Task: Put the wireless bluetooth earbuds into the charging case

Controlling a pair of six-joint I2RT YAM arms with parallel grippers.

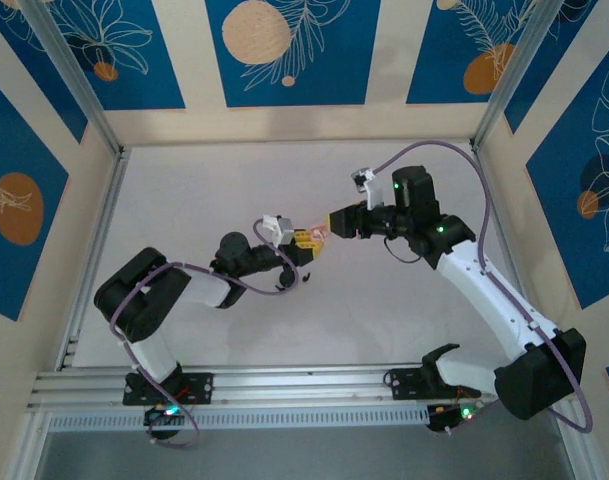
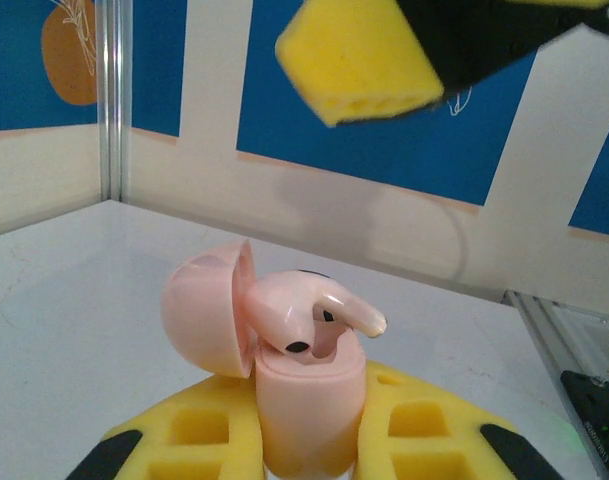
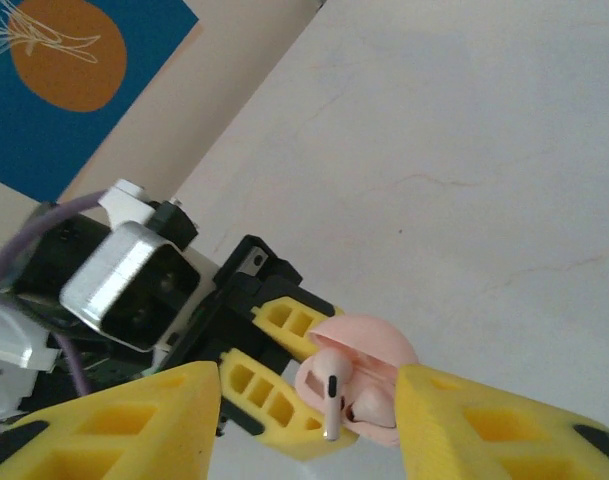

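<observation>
Saw a pale worktop [image 1: 284,180] beneath. Found the left hand [image 1: 306,242] clamped on a pink case [image 2: 309,405], lid [image 2: 206,315] swung open; found the right hand [image 1: 333,224] close above, fingers [image 3: 114,425] spread apart, touching nothing. Noted a pink earbud [image 2: 302,310] lying loose across the case's open top, stem jutting out.

Open pink case [image 3: 372,342] clamped between left gripper fingers [image 3: 284,320]. Pale pink earbud [image 3: 330,395] lies on top of it, stem protruding. The right gripper [image 3: 309,385] jaws stand apart either side.

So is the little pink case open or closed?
Open. The pink case has its lid flipped back, and a pink earbud lies across the top.
</observation>
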